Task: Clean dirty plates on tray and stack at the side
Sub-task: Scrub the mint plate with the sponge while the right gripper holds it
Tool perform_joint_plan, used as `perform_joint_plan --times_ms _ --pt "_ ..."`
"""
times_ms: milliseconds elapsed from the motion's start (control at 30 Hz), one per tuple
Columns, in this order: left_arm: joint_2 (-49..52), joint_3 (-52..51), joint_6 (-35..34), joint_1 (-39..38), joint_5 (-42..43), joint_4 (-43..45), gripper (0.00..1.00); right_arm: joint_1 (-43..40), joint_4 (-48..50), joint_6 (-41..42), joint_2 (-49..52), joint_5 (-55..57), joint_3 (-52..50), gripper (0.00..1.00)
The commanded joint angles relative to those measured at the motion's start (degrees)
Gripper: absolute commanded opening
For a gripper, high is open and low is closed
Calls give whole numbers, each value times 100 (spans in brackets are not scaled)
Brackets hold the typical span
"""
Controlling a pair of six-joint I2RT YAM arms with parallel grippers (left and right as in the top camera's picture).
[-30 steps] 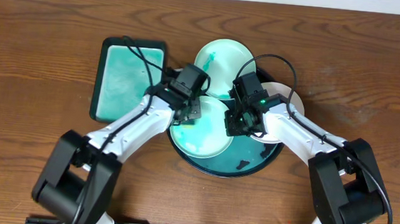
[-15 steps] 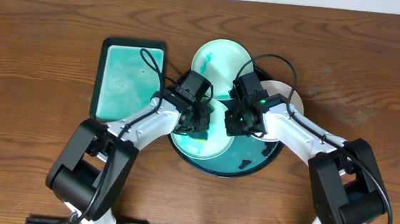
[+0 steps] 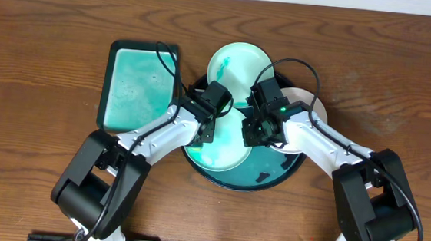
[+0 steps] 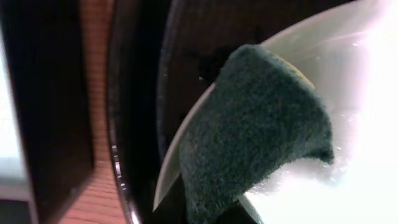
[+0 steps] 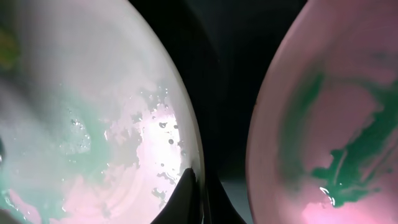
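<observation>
**Left end effector (image 3: 204, 132) clamped on a scouring pad (image 4: 255, 124), right end effector (image 3: 254, 133) pinching the front plate (image 3: 219, 156)**

Seen from overhead, the left end effector hangs over the front plate near its 9 o'clock edge. Its jaws are drawn narrow on the dark green scouring pad. In the left wrist view the pad fills the middle of the picture and lies across the plate's pale rim. Part of it is on the wet inside and part hangs over the dark tray beyond. The fingertips themselves show at the bottom, on either side of the pad.

The right end effector sits at the front plate's 3 o'clock edge. In the right wrist view its dark fingers (image 5: 186, 196) are pressed together on either side of the rim, so the plate's edge seems nipped between them. To the right of that plate, across a dark gap, is another plate (image 5: 329, 93) with a green smear. Which of the other two it is I cannot tell.

The front plate is mint-green, wet and streaked with teal. It lies inside the round tray (image 3: 271, 180) towards 8 o'clock. The back plate (image 3: 239, 65), also mint with a faint smear, rests at the tray's 12 o'clock and overhangs the rim. The white plate (image 3: 318, 112) is at 2 o'clock, mostly hidden under the right arm.

A rectangular tray (image 3: 134, 83) with a teal inside lies on the wooden tabletop (image 3: 405, 58) at the round tray's 10 o'clock.
</observation>
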Motion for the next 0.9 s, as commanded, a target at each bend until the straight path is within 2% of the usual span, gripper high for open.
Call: perform_joint_plan --times_ms 0,67,100,300,367,400,533,733,867 --pt "245 -26 96 197 -1202 -94 7 -24 -142 -7 192 433 -96 1" --pt "245 57 98 197 -951 111 7 -24 -142 -7 192 433 -96 1" --pt "245 68 98 199 -562 284 7 -24 -142 -4 192 433 -96 1" --pt "245 70 101 199 2721 1475 7 -24 -188 -4 192 433 -96 1" --pt "245 70 98 197 3523 1718 7 -24 -205 -4 192 433 -96 1" --pt "245 70 101 197 3648 1725 7 -24 -225 -7 192 433 -96 1" --pt "247 39 605 199 3482 1598 7 -24 -264 -9 192 435 -96 1" --pt "247 26 743 236 1451 1005 7 -24 -249 -7 192 435 -98 1" --pt "247 26 741 367 529 763 7 -24 -251 -9 192 437 -96 1"
